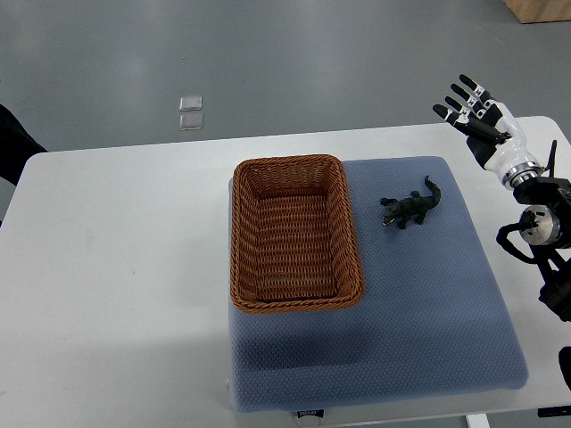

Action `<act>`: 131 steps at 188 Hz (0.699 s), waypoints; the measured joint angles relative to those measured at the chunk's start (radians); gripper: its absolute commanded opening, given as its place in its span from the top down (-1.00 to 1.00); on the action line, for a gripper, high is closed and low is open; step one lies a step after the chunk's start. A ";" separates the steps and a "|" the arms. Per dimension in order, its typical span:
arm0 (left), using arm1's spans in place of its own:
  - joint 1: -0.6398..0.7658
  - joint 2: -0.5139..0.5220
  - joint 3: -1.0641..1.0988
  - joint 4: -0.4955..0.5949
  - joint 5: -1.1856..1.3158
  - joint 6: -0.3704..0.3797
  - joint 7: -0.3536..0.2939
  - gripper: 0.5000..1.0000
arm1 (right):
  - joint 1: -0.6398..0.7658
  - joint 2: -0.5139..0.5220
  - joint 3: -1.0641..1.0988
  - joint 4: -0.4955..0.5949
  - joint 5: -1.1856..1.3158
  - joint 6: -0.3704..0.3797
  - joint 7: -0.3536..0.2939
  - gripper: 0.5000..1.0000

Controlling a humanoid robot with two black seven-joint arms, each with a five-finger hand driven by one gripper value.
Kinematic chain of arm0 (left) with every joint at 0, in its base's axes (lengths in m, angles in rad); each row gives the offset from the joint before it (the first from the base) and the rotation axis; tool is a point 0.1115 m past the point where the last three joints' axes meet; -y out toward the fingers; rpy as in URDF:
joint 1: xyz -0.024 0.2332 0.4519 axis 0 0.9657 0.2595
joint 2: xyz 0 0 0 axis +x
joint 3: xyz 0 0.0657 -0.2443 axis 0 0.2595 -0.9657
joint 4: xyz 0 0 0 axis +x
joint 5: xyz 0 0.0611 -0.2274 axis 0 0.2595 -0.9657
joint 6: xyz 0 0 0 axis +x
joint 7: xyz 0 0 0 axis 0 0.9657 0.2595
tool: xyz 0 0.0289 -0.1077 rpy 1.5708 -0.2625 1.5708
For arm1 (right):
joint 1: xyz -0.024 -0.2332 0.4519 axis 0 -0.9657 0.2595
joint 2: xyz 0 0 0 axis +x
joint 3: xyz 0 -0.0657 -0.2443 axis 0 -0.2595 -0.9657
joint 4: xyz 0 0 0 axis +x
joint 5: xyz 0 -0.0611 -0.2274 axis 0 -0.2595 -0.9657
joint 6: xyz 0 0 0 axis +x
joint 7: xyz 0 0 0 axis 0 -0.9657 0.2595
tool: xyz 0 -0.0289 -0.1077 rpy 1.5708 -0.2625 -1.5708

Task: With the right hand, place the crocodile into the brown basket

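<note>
A small dark green toy crocodile (409, 207) lies on the blue-grey mat (419, 312), just right of the brown wicker basket (243, 234), which holds nothing. My right hand (471, 111) hovers above the table's far right edge, up and to the right of the crocodile, fingers spread and holding nothing. Its arm comes in along the right edge. The left arm does not show.
The mat covers the right half of a white table (116, 294). Two small clear squares (190, 112) lie on the grey floor beyond the table. A dark shape (13, 143) sits at the left edge.
</note>
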 measured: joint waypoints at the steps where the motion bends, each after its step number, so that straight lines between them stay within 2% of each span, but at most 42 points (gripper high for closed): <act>1: 0.000 0.000 0.000 0.000 0.000 0.000 0.000 -1.00 | 0.000 0.000 0.000 0.000 0.000 0.000 0.000 -0.72; 131: 0.000 0.000 0.007 0.000 0.000 0.000 0.000 -1.00 | 0.002 0.000 0.000 0.000 0.000 0.009 0.000 -0.72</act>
